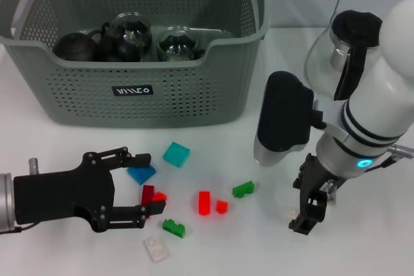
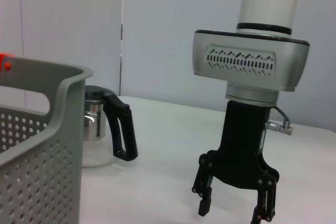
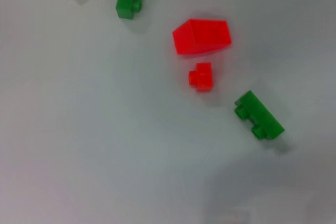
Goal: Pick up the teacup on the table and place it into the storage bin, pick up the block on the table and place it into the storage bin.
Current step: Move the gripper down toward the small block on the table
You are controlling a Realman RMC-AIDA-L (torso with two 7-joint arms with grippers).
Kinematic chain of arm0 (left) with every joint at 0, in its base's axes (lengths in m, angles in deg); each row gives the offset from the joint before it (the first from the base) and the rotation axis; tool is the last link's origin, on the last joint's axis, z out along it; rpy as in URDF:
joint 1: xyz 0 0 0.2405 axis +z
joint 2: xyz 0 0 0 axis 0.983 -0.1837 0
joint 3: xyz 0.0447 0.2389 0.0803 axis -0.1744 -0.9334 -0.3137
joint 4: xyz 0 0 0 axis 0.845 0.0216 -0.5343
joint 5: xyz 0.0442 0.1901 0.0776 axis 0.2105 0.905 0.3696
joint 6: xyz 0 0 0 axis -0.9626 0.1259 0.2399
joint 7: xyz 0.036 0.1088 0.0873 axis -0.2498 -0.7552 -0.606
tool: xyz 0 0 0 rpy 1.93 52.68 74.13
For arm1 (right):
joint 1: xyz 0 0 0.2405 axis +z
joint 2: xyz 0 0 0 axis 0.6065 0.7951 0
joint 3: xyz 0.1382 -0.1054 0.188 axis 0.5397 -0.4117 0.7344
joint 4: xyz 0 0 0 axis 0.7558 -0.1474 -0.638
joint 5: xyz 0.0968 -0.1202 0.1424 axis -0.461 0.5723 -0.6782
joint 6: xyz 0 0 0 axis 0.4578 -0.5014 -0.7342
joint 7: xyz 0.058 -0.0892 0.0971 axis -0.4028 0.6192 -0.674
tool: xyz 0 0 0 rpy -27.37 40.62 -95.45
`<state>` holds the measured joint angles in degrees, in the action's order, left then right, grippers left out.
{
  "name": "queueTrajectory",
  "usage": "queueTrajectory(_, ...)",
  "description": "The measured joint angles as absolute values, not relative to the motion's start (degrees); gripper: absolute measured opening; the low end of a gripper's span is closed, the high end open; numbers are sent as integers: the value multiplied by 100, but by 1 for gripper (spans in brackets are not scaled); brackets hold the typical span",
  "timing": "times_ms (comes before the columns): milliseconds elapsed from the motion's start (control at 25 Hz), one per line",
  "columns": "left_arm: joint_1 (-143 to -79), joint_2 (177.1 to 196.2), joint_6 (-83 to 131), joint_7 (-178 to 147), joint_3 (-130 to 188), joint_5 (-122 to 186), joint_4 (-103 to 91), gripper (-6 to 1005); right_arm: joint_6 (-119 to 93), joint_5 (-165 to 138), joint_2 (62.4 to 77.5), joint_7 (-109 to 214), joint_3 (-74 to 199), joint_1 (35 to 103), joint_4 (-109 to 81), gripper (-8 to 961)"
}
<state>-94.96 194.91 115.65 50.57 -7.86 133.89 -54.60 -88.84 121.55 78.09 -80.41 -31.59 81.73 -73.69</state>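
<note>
1. Dark and glass tea vessels are seen inside the storage bin [image 1: 155, 105]; blocks remain scattered on the table [image 1: 362, 250].
2. The left gripper [image 1: 139, 189] is spread, empty, high above a dark red block [image 1: 148, 195].
3. The right gripper [image 1: 309, 218] is parted, empty, over a small whitish block.

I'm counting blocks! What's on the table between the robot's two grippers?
In the head view, between the left gripper and right gripper lie a tall red block, a small red block and a green block.
</note>
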Motion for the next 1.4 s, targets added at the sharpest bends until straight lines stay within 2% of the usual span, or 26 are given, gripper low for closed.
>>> queueTrajectory(360,-9497,19463,11477,5053,-786,13404,-5448,830,-8647,12154,7819,-8307,-3516,8127,-7359,794)
queueTrajectory(560,-9497,19452,11384,5054,-786,13404,-5417,830,-8573,12144,7819,-8401,-3627,8101,-7400,627)
queueTrajectory(680,-9502,19434,11357,5038,-786,13404,-5351,830,-8567,12136,7819,-8423,-3650,8094,-7401,628)
queueTrajectory(920,-9506,19415,11342,4983,-786,13378,-5308,830,-8561,12124,7821,-8440,-3700,8072,-7409,505)
queueTrajectory(1120,-9501,19415,11342,4983,-786,13382,-5300,830,-8559,12114,7827,-8443,-3707,8049,-7412,334)
queueTrajectory(1400,-9497,19415,11344,4983,-786,13377,-5301,831,-8563,12103,7828,-8445,-3709,8029,-7413,270)
